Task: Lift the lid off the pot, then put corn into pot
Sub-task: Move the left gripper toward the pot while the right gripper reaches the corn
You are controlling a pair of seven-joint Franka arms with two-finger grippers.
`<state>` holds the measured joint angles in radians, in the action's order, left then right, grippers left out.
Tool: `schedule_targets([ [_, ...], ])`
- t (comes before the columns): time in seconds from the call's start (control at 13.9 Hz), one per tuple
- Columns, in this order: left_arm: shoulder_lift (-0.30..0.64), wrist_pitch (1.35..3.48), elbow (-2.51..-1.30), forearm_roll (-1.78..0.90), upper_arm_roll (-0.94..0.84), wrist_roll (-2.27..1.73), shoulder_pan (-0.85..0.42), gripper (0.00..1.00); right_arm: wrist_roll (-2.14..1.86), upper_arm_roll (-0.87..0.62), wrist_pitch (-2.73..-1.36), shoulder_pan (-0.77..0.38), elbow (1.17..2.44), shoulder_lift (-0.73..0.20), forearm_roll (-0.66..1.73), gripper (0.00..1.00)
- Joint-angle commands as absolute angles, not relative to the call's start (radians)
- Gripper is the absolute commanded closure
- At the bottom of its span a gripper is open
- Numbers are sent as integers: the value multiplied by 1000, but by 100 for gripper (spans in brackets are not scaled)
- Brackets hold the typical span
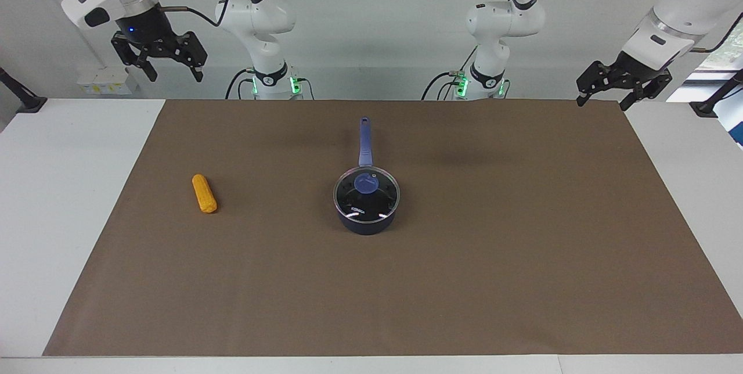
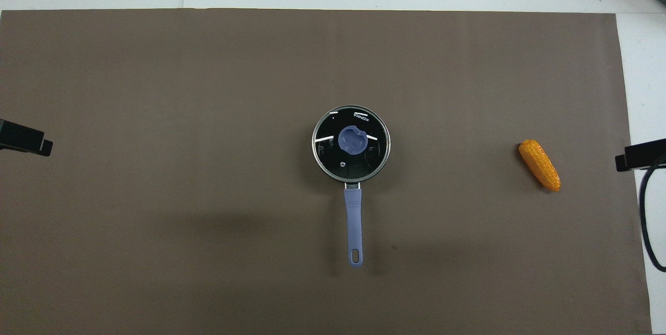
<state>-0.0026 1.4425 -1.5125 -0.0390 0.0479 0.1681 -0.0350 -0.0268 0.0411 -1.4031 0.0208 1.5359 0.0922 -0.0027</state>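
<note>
The pot (image 1: 367, 224) stands in the middle of the brown mat, its long blue-purple handle (image 2: 353, 215) pointing toward the robots. The glass lid (image 1: 367, 193) with its blue knob sits closed on the pot; it also shows in the overhead view (image 2: 351, 142). The corn (image 1: 204, 194) lies on the mat toward the right arm's end, apart from the pot; it also shows in the overhead view (image 2: 539, 165). My right gripper (image 1: 174, 75) is open and empty, raised over the mat's edge at the right arm's end. My left gripper (image 1: 603, 102) is open and empty, raised at the left arm's end.
The brown mat (image 1: 464, 281) covers most of the white table (image 1: 58, 217), which shows bare strips at both ends. A black cable (image 2: 648, 210) hangs by the right gripper's tip (image 2: 640, 154). The left gripper's tip (image 2: 26, 140) shows at the mat's edge.
</note>
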Motion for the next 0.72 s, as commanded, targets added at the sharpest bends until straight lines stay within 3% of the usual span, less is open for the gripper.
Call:
schedule_targets([
  [0.0,-40,1451,-1555,-25,55,183,-37,0,3,34,-1408,31,1566,120,-12,0],
  [0.65,-43,1501,-1629,-37,48,167,-70,0,-76,31,-1474,21,1609,126,-14,0],
])
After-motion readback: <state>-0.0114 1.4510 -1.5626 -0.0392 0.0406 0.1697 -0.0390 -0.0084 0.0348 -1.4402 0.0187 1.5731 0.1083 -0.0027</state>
